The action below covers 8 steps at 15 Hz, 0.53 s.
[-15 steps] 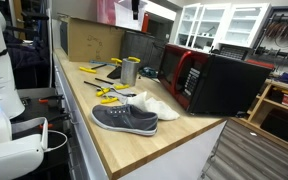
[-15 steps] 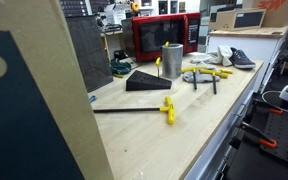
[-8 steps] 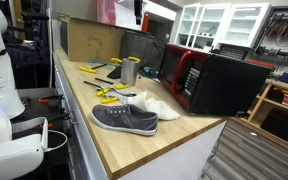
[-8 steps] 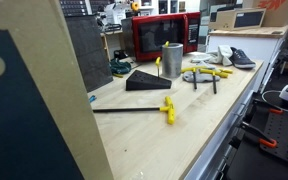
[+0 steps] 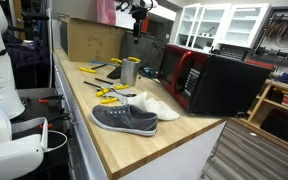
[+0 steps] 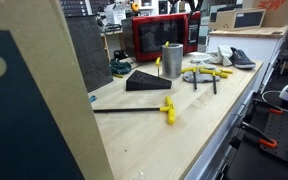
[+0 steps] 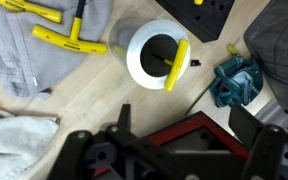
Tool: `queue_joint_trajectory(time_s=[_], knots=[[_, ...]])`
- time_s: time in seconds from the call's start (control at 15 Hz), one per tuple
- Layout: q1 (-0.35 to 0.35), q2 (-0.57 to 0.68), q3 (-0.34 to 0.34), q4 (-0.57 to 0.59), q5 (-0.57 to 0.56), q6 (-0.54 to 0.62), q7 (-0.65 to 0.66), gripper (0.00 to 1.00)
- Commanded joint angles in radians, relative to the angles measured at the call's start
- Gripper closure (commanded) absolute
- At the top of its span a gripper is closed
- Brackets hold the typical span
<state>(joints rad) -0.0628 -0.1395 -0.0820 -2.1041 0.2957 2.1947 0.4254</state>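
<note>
My gripper [image 7: 182,108] hangs open and empty, high above the wooden bench; in an exterior view the gripper [image 5: 136,30] comes down from the top edge. Almost straight below it stands a metal cup [image 7: 156,52], with a yellow-handled tool [image 7: 176,65] leaning in it. The cup [image 5: 130,70] sits mid-bench in front of the red microwave [image 5: 209,80], and shows as a cup [image 6: 172,58] from the other side. Nothing touches the fingers.
A grey shoe [image 5: 124,118] and white cloth [image 5: 154,103] lie near the bench end. Yellow-handled tools [image 5: 109,93] lie beside the cup, on a grey cloth [image 7: 19,50]. A black wedge [image 6: 146,80], a yellow T-handle tool [image 6: 167,108], a teal object [image 7: 236,80] and a cardboard box [image 5: 89,40] stand around.
The gripper has come a little further down into the top of the exterior view. Its jaws stay open. Nothing on the bench has moved.
</note>
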Motion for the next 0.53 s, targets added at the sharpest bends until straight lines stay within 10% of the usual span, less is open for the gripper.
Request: queue_joint_trajectory(time_s=[0.0, 0.47], knots=[[-0.004, 0.054, 0.018, 0.038, 0.004, -0.011, 0.057, 0.00], [-0.004, 0.138, 0.015, 0.084, 0.011, -0.042, 0.102, 0.00]])
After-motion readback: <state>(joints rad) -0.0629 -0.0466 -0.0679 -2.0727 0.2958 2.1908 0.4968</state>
